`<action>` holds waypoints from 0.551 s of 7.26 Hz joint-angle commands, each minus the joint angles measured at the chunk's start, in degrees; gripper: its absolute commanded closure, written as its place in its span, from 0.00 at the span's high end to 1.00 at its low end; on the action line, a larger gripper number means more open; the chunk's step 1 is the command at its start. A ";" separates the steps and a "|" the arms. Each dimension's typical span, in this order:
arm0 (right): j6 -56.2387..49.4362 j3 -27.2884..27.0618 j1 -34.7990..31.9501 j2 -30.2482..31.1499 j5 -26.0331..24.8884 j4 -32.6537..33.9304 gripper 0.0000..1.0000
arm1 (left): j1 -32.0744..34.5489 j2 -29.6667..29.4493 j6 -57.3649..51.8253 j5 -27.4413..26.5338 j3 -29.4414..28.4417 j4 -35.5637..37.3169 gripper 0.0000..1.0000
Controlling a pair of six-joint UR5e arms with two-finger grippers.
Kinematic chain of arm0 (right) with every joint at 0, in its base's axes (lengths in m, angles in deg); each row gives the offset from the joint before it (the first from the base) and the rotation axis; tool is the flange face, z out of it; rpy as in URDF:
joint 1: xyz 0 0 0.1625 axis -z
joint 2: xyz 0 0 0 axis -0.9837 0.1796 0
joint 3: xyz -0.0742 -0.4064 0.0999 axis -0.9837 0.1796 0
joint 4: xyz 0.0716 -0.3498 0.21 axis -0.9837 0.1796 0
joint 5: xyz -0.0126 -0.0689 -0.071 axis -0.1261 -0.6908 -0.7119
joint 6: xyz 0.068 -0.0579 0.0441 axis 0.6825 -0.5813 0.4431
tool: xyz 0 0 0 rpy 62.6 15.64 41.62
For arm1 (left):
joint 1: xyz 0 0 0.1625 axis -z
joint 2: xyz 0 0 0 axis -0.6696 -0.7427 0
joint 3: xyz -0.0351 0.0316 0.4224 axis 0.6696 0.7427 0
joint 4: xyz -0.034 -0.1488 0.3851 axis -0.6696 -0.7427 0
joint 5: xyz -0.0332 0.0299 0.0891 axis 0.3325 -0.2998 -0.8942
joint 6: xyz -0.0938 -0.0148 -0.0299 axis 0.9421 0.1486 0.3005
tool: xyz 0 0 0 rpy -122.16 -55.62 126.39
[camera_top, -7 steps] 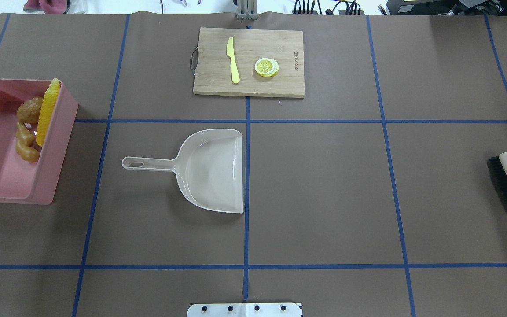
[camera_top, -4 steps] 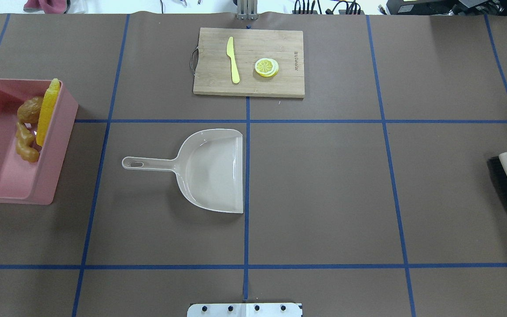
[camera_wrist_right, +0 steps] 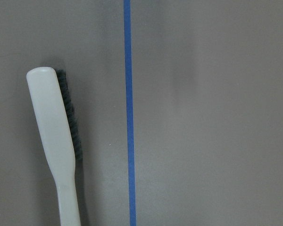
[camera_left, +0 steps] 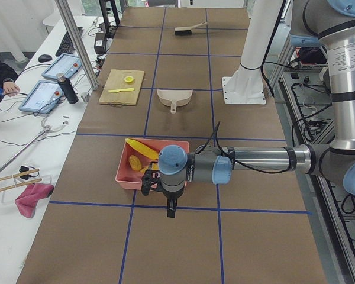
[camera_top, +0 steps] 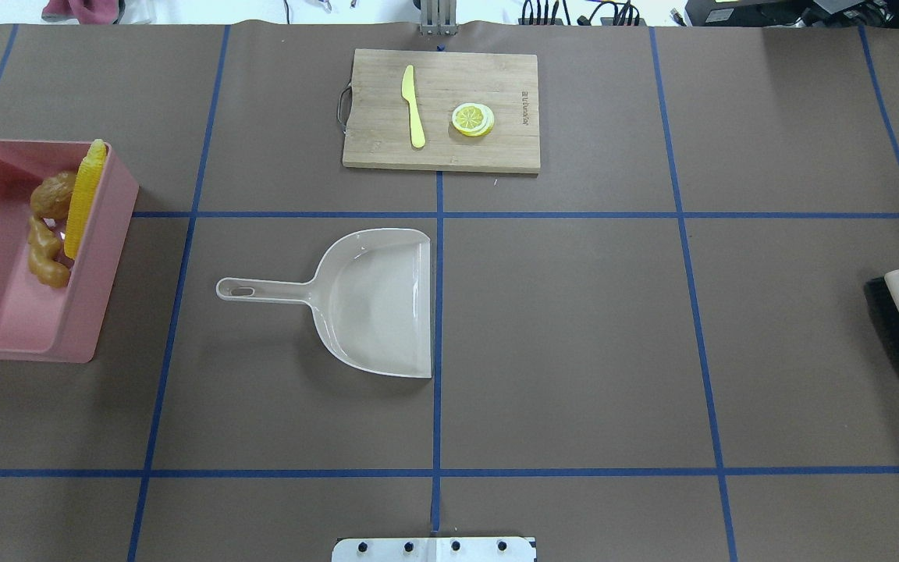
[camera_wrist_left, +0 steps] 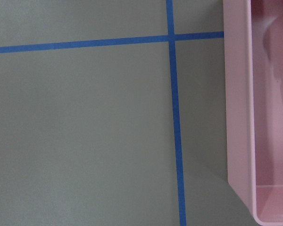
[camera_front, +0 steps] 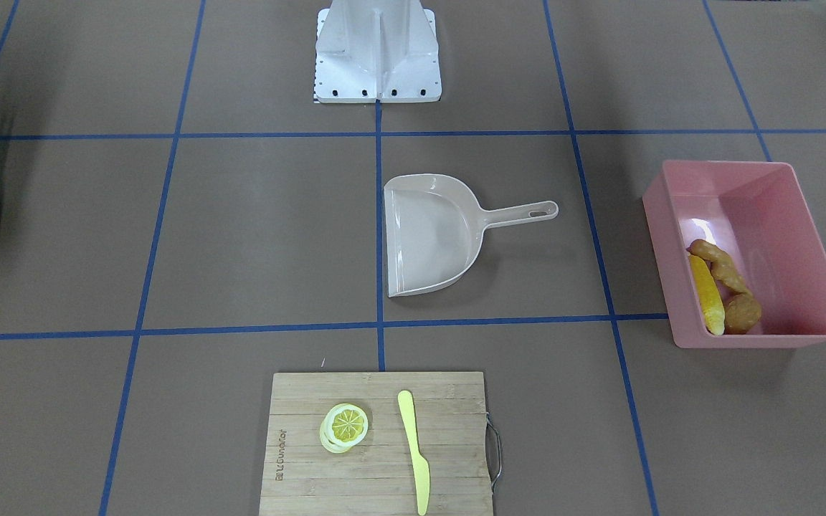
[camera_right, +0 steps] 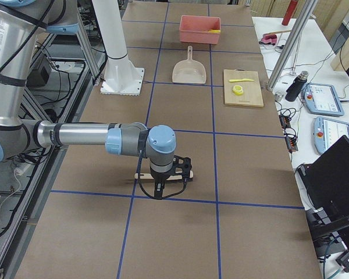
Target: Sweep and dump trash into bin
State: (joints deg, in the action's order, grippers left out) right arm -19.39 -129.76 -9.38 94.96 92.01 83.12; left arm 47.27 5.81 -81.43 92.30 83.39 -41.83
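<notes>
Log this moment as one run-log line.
corn cob, ginger, potato: in bin | dustpan: empty | brush: on table | left gripper, right gripper: cannot tell

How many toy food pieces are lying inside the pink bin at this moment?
3. The corn cob rests against the wall of the bin facing the dustpan; the ginger root is beside it; the potato sits at the end toward the cutting board. Nothing seems hidden.

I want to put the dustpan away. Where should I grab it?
Probably by the handle of the dustpan, from straight above. It lies flat, and the handle sticks out toward the pink bin, narrow enough to pinch across; the scoop is too wide.
</notes>
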 commanded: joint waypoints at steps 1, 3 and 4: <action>0.00 -0.01 0.00 -0.10 0.00 0.09 1.00 | -0.01 0.03 0.00 0.00 -0.23 0.00 0.98; -0.18 -0.10 0.00 -0.19 0.00 0.09 1.00 | -0.10 0.03 0.00 0.00 -1.54 0.26 0.98; -0.26 -0.01 0.00 -0.19 0.00 0.09 1.00 | -0.10 0.03 0.00 0.00 -2.86 -0.08 0.98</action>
State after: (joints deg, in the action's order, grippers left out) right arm -19.55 -129.77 -9.38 94.80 91.99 83.23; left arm 47.20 5.84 -81.43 92.31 81.94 -41.67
